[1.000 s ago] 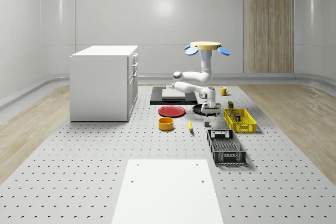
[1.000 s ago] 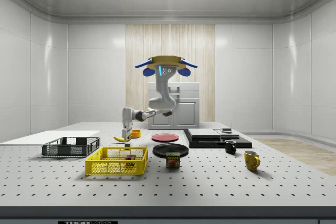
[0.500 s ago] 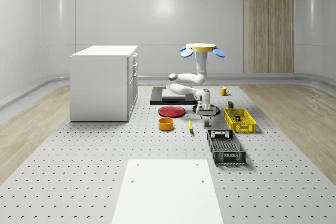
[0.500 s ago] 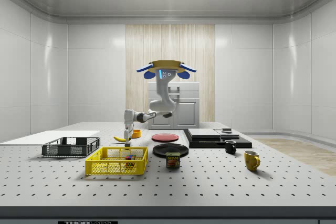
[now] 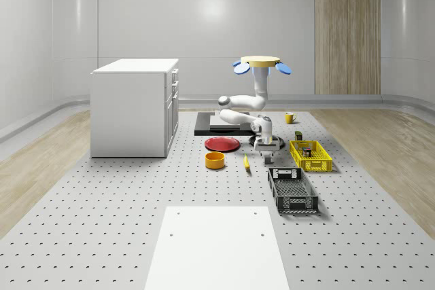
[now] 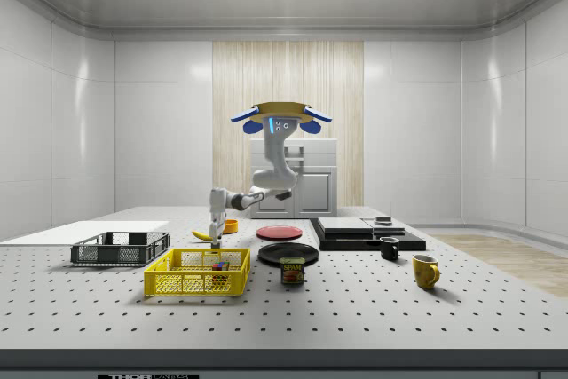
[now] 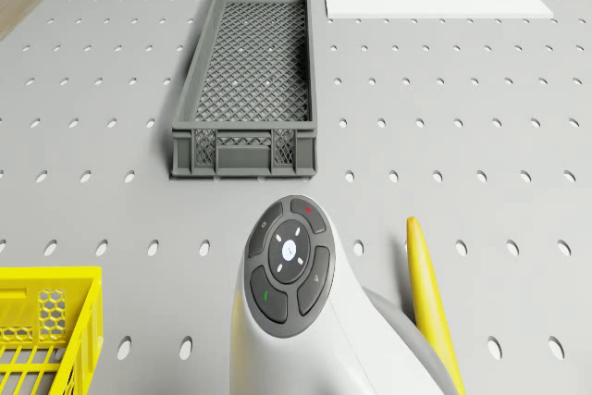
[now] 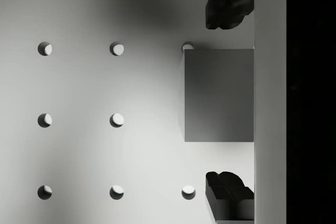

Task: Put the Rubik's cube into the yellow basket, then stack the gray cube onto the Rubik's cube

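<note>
Directly beneath the two-finger gripper [image 8: 229, 103], spread wide with jaws released, the plain gray cube [image 8: 219, 95] sits on the perforated table between the dark fingertips [image 8: 227, 6]. Sensibly, descend straight and close squarely on its flat sides. Farther off, the Rubik's cube [image 6: 217, 266] lies in the yellow mesh basket [image 6: 197, 273]; the drone [image 5: 259, 62] hovers above.
</note>
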Robot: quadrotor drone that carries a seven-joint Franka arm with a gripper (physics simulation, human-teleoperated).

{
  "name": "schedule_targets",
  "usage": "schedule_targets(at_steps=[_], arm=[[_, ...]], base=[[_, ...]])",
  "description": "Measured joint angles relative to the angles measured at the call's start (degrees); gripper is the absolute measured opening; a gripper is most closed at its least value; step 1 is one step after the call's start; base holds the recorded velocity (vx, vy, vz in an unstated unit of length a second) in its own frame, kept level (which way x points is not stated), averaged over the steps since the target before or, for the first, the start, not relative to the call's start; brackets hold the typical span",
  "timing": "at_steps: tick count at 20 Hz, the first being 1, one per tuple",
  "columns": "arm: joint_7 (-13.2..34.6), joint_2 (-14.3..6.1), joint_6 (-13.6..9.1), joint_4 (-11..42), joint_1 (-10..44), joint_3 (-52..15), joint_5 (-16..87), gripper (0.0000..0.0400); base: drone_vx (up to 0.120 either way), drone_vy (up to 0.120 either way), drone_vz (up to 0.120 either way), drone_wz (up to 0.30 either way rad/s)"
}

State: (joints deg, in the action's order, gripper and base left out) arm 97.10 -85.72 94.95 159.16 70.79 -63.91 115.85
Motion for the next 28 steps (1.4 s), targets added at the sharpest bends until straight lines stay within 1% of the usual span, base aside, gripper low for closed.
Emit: schedule_targets(at_steps=[12, 17, 22, 28], arm=[[0.22, 1.02, 0.19, -0.95, 0.67, 2.23, 2.37, 0.04], [0.13, 1.99, -0.24, -2.18, 1.69, 1.97, 2.36, 0.04], [0.01, 2.61, -0.12, -3.16, 2.3, 2.6, 3.09, 0.04], [-0.75, 2.7, 0.16, -3.47, 1.68, 3.22, 3.68, 0.04]], base=[[0.0, 0.0, 0.0, 0.0], [0.0, 0.0, 0.0, 0.0], [0.0, 0.0, 0.0, 0.0], [0.0, 0.0, 0.0, 0.0]])
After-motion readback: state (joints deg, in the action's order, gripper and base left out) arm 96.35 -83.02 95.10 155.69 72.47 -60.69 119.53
